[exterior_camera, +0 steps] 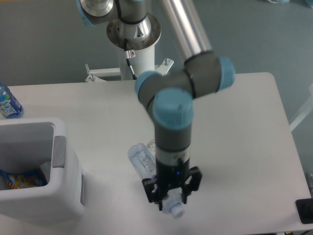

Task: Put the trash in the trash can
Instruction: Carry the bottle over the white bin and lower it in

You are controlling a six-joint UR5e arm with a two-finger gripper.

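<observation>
- Crushed bottle (142, 160): light, thin, springy, slick; you hold it near the cap end, body trailing up-left above the surface (234, 137).
- End effector (172, 196): clamped on it.
- Trash can (58, 161): well left.

A white counter (244, 137) with rounded corners fills most of the view. At its far left edge stands an uncrushed water bottle (8, 102) with a blue label, partly cut off by the frame. A small black object (304, 210) (too little shows to identify it) sits at the counter's near right corner. Grey floor (44, 44) lies behind.
</observation>
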